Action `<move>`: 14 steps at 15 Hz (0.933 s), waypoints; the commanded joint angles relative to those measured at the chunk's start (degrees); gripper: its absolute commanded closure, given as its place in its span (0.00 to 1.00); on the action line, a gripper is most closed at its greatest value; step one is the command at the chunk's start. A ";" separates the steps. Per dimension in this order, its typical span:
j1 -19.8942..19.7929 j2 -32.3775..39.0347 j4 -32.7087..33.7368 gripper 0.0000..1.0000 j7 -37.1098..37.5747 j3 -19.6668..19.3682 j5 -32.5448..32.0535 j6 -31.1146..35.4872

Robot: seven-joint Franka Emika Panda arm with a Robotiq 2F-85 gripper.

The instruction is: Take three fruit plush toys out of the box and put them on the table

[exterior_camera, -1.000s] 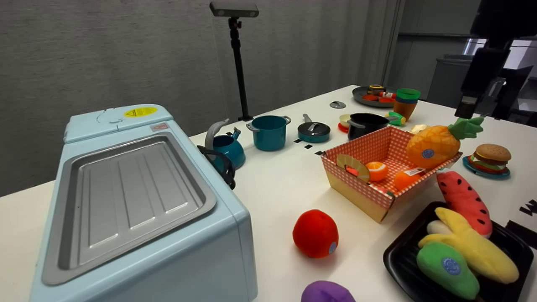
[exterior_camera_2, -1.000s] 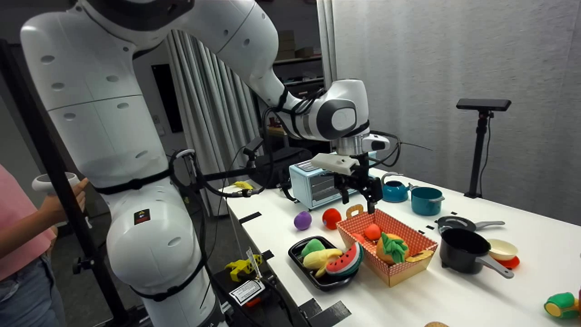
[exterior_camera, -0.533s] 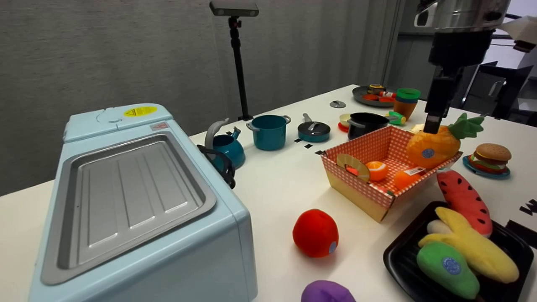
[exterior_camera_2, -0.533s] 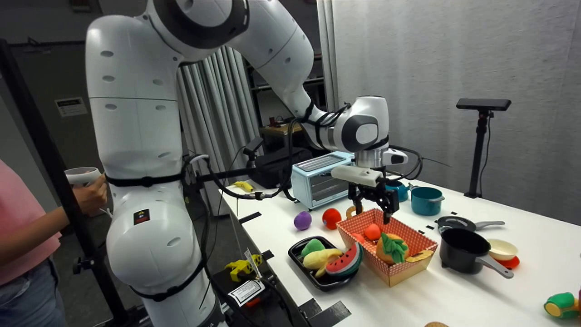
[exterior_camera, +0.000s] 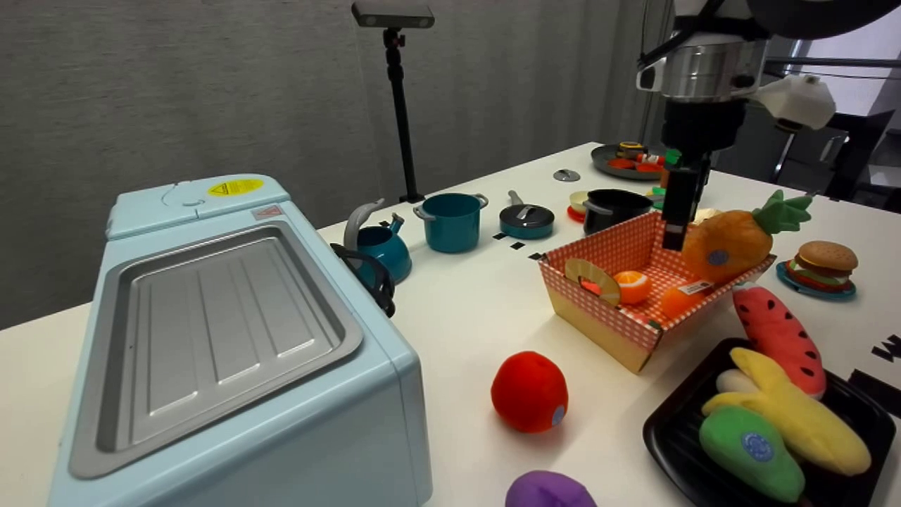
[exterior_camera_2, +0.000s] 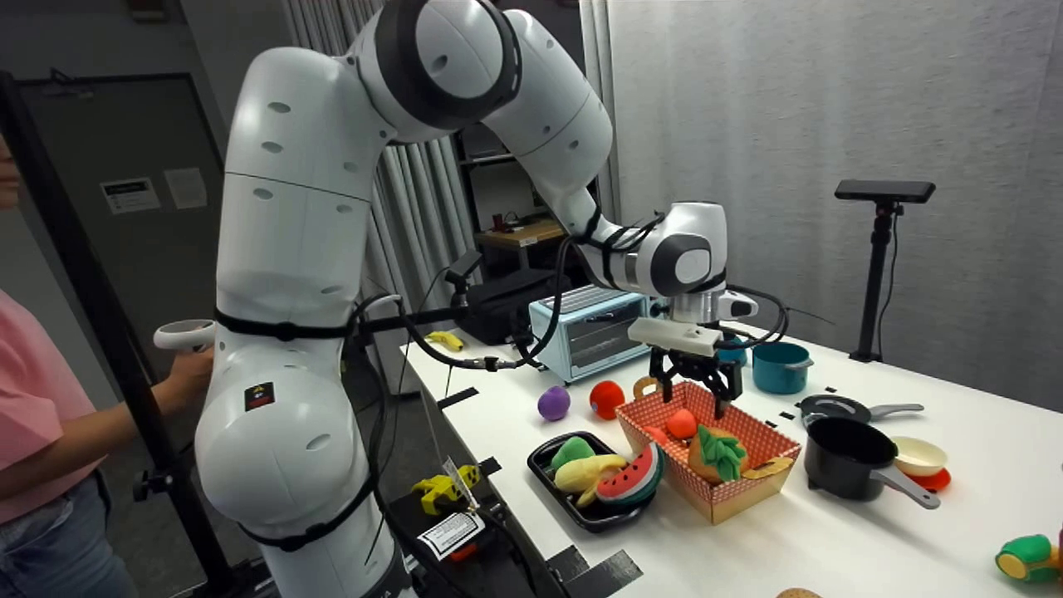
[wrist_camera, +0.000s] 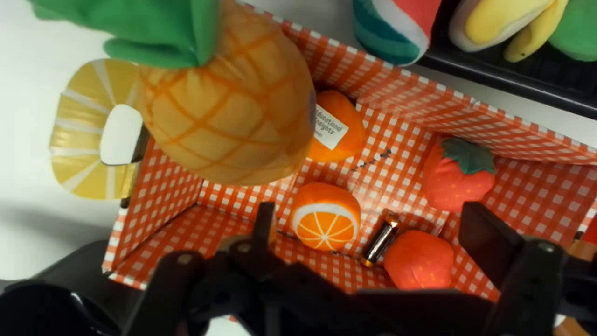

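A box with a red-and-white checked lining (exterior_camera: 598,331) stands on the white table; it shows in both exterior views (exterior_camera_2: 681,490). In the wrist view it holds a pineapple plush (wrist_camera: 228,116), an orange slice plush (wrist_camera: 326,217), an orange plush with a white label (wrist_camera: 338,133), a leafy strawberry plush (wrist_camera: 459,179) and a plain red strawberry-like plush (wrist_camera: 419,259). My gripper (wrist_camera: 368,210) is open and empty, above the box. Its fingers stand on either side of the orange slice and the plain red plush in that view. In an exterior view, the gripper (exterior_camera_2: 693,399) hangs over the box's far part.
A battery (wrist_camera: 381,239) lies in the box. A black tray (exterior_camera: 662,429) with watermelon, banana and green plushes stands beside the box. A red plush (exterior_camera: 529,391) and a purple plush (exterior_camera: 549,489) lie on the table. A black pot (exterior_camera_2: 851,457) and light-blue toaster oven (exterior_camera: 352,436) stand nearby.
My gripper has moved across to over the box and come lower, its fingers staying apart. The box and the plush toys have not moved.
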 commanded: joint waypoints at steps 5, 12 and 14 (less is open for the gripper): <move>0.36 13.44 11.40 0.00 -2.87 -0.28 -4.16 -0.38; 1.29 21.75 18.56 0.00 -1.70 -1.10 -8.19 -0.51; 1.50 22.97 19.69 0.00 -1.14 -1.24 -8.12 -0.53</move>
